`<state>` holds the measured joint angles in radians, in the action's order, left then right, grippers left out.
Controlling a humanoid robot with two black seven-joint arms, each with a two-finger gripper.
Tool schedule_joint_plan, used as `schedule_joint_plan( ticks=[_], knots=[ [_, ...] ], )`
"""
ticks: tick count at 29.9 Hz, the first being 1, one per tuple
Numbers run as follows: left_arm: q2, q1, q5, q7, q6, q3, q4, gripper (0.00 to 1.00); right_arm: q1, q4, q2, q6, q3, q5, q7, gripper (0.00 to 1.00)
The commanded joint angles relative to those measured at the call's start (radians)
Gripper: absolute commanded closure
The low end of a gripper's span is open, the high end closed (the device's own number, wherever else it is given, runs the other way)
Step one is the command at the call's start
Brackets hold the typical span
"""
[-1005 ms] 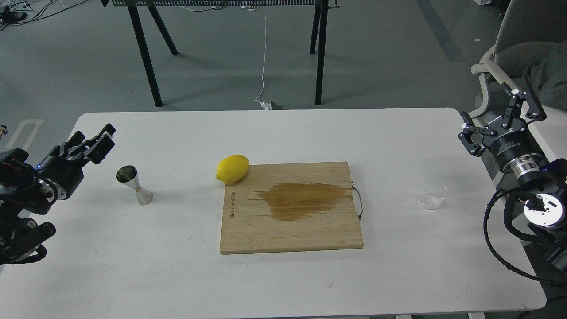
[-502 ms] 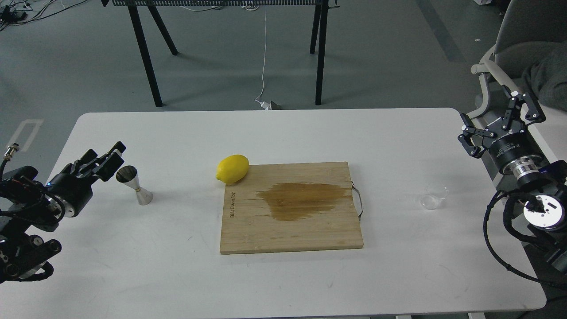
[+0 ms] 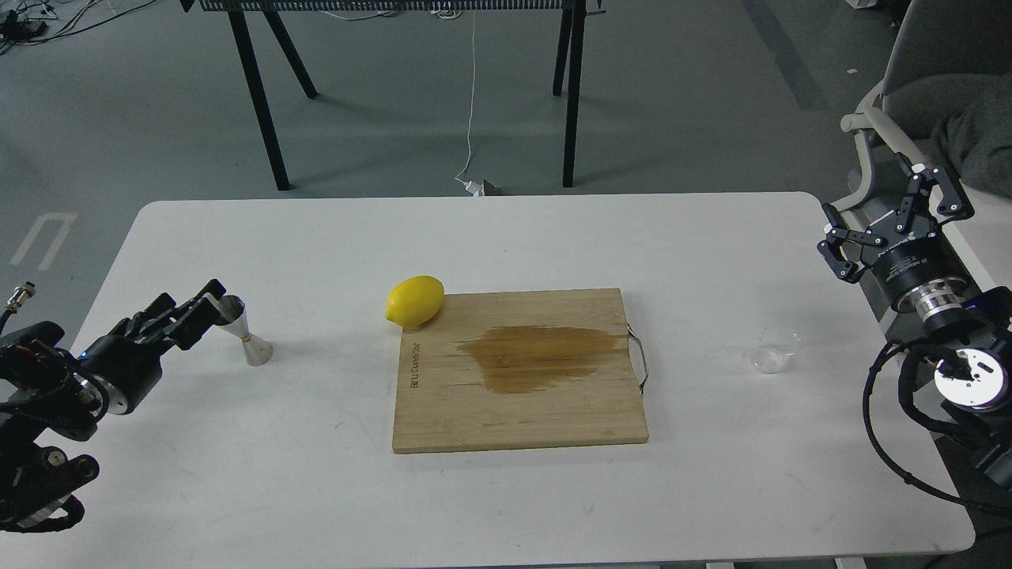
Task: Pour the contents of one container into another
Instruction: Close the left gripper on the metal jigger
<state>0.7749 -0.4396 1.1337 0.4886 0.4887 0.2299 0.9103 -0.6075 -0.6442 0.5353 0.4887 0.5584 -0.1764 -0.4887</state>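
Note:
The steel jigger [image 3: 247,340] stands on the white table [image 3: 506,245] at the left, leaning slightly. My left gripper [image 3: 204,307] has come in low from the left, and its dark fingers overlap the jigger's upper cone, hiding part of the rim. The fingers look spread, and I cannot tell whether they touch the jigger. The clear glass cup [image 3: 773,352] stands upright on the table at the right. Beyond it, near the table's right edge and well apart from the cup, my right gripper [image 3: 889,217] is raised and open, holding nothing.
A bamboo cutting board [image 3: 443,411] with a dark wet stain [image 3: 538,357] lies in the middle. A yellow lemon [image 3: 415,301] rests at its far left corner. A grey chair [image 3: 925,71] stands past the right edge. Black stand legs [image 3: 573,95] are behind the table.
My left gripper has moved down and to the right, from above and left of the jigger to right against its upper cone. The right gripper, cup and lemon have stayed put.

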Motion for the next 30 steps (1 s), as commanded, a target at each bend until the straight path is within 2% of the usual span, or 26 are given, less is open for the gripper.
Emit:
schedule_joint_plan(
  ticks=[1, 12, 30],
  knots=[
    [0.029, 0.012, 0.0, 0.0, 0.0, 0.005, 0.053, 0.01, 0.0, 0.0, 0.0, 0.0, 0.0, 0.0, 0.0, 0.01],
    [0.05, 0.076, 0.0, 0.0, 0.0, 0.003, 0.122, 0.01, 0.008, 0.0, 0.0, 0.0, 0.0, 0.0, 0.0, 0.01],
    [0.032, 0.128, 0.008, 0.0, 0.0, -0.006, 0.111, 0.01, 0.025, 0.0, -0.009, 0.0, 0.0, 0.0, 0.0, 0.01]
  ],
)
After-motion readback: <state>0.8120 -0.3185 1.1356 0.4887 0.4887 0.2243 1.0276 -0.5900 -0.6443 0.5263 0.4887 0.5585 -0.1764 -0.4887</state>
